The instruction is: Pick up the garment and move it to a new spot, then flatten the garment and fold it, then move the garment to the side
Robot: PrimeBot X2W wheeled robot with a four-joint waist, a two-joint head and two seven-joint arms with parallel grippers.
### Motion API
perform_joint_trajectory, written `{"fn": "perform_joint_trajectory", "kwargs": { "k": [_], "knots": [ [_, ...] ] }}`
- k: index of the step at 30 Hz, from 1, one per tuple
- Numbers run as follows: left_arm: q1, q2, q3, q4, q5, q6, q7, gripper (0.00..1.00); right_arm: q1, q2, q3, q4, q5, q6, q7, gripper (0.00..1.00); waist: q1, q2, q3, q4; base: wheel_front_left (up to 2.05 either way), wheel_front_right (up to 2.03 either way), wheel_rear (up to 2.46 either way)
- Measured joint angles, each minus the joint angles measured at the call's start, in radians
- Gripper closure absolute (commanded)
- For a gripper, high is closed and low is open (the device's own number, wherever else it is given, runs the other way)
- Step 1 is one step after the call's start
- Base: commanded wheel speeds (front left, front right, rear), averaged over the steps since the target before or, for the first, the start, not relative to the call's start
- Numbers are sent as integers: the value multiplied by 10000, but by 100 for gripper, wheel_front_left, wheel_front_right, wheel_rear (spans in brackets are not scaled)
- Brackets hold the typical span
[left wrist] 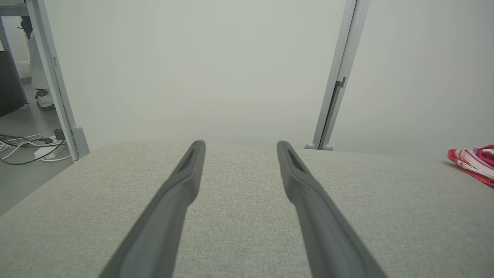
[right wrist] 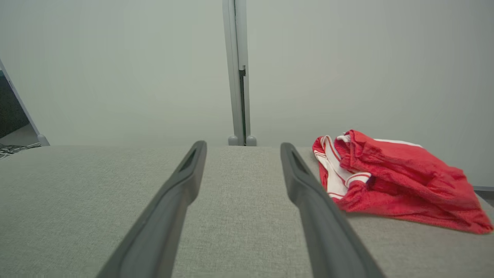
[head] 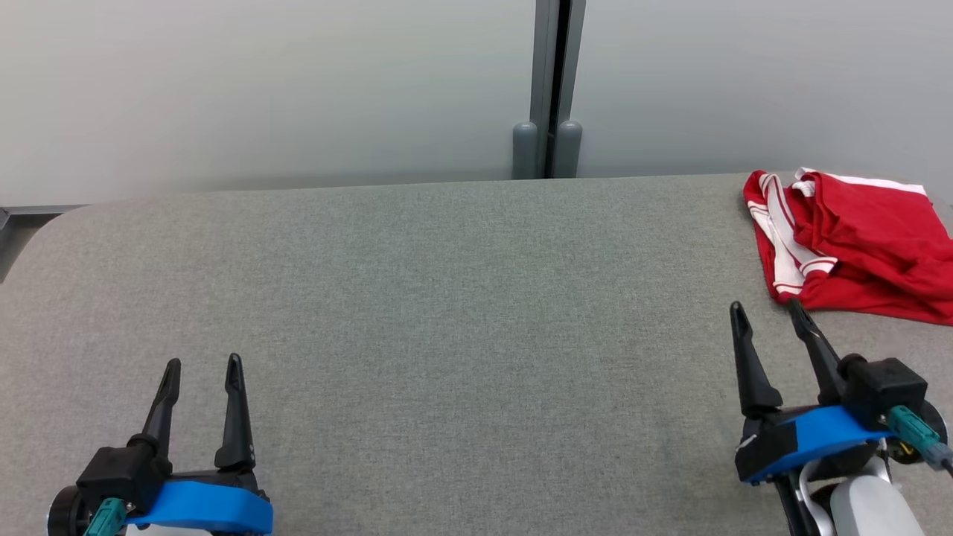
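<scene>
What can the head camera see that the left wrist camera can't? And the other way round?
Head camera but not left wrist: the right gripper, jaws open, near the red garment. Left wrist but not head: cables on the floor beside the table. Both: the grey table, the left gripper with open jaws, the red garment and the grey post behind the table.

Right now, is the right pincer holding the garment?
No: the right pincer stands open over bare table, the garment lying beside it.
</scene>
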Motion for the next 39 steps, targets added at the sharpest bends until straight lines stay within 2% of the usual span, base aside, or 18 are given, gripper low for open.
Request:
{"fn": "perform_joint_trajectory", "kwargs": {
  "k": [9, 27, 28, 33, 39],
  "knots": [
    [61, 58, -40, -119, -71, 92, 105, 0, 1195, 161, -336, -1235, -173, 0, 518, 0, 0, 0, -141, -21, 0, 0, 0],
    [82, 96, -136, -119, -313, 207, 364, 0, 1377, 173, -316, -1317, 40, 0, 665, 0, 1, 0, -78, -8, 0, 0, 0],
    [85, 88, -136, -100, -347, 205, 364, 100, 1380, 174, -316, -1296, 38, 0, 662, 100, 1, 0, -73, -9, 0, 0, 0],
    [292, -105, -115, 343, -479, 203, 491, 100, 1429, 217, -322, -846, 171, 0, 713, 100, 1, 0, -73, -11, 0, 0, 0],
    [282, -142, -19, 387, -1563, 196, 784, 100, 1427, 222, -380, -752, 1342, 0, 932, 100, 1, 0, -89, -9, 0, 0, 0]
  ]
}}
